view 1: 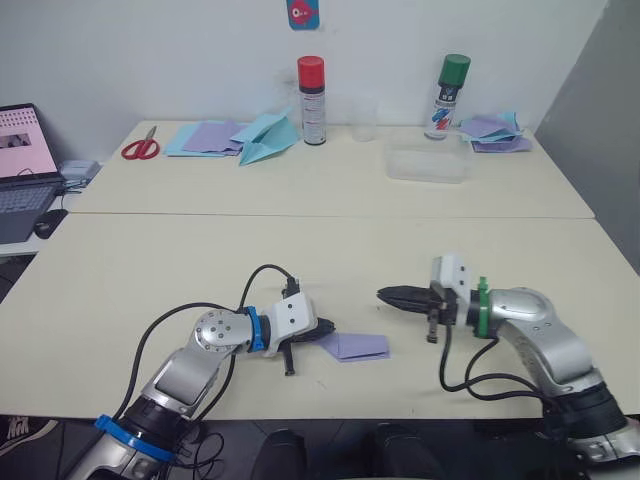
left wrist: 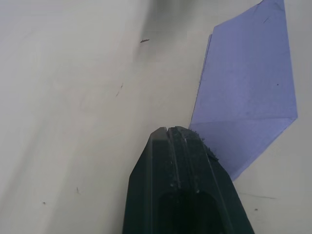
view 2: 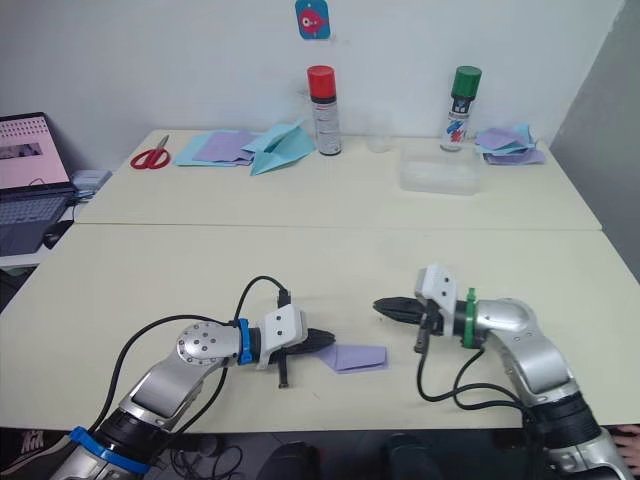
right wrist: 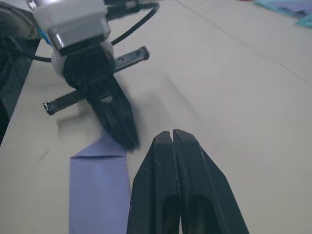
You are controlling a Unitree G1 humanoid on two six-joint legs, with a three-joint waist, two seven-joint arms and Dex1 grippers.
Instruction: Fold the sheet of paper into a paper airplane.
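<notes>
My left gripper (view 1: 325,334), fingers pressed together, touches the folded paper's (view 1: 358,346) near end; its length runs toward my closed right gripper (view 1: 392,296).

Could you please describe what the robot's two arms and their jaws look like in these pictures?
Both arms are silver-grey metal with white wrist blocks and looping black cables. The left gripper and right gripper each end in two slim black tapered jaws. The left arm has blue rings at its wrist and near its base; the right arm has a green ring behind its wrist.
</notes>
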